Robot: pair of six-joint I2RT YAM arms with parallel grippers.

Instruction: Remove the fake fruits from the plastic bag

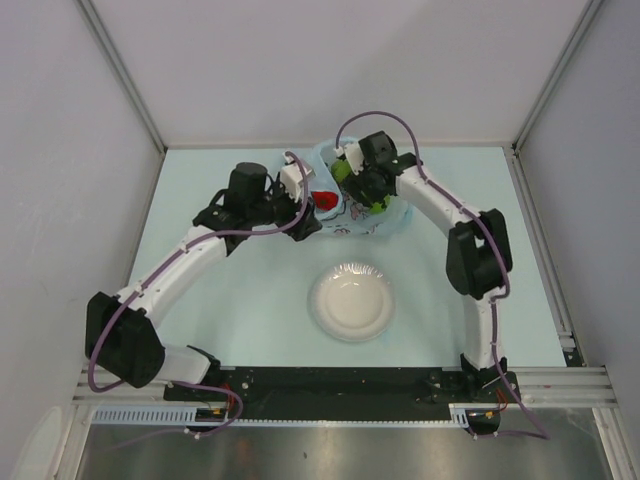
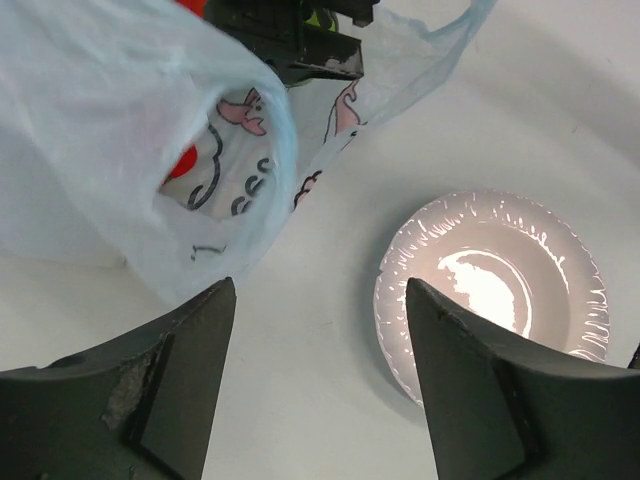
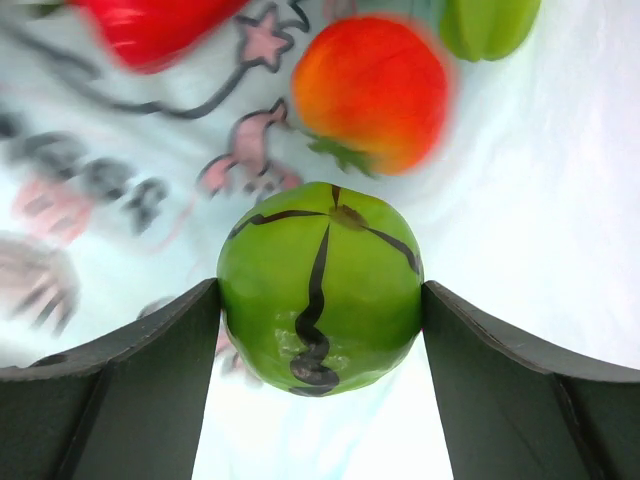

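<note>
Fingers (image 3: 110, 400) of the right gripper (image 3: 320, 292) press on both sides of a round green fruit (image 3: 320, 330) with dark lines, which fills the whole gap between them. The left gripper (image 2: 318, 300) is released, its fingers spread wide over bare worktop. The pale worktop (image 1: 230, 320) carries everything. On its far middle part lies the plastic bag (image 2: 100, 120), light blue, thin and crumpled, with a cartoon print in pink and dark lines. Both arms reach to it: the left gripper is just beside its left edge, and the right gripper is over its right part. The white round plate (image 1: 350, 302) stands nearer to the arm bases, apart from the bag. The fake fruits are at the bag. Beyond the grasped green one, an orange-red fruit (image 3: 372, 90) with a small green leaf part rests on the printed film. A red fruit (image 3: 150, 25), blurred, and a second green fruit (image 3: 490, 25) show at the upper edge of the right wrist view.
</note>
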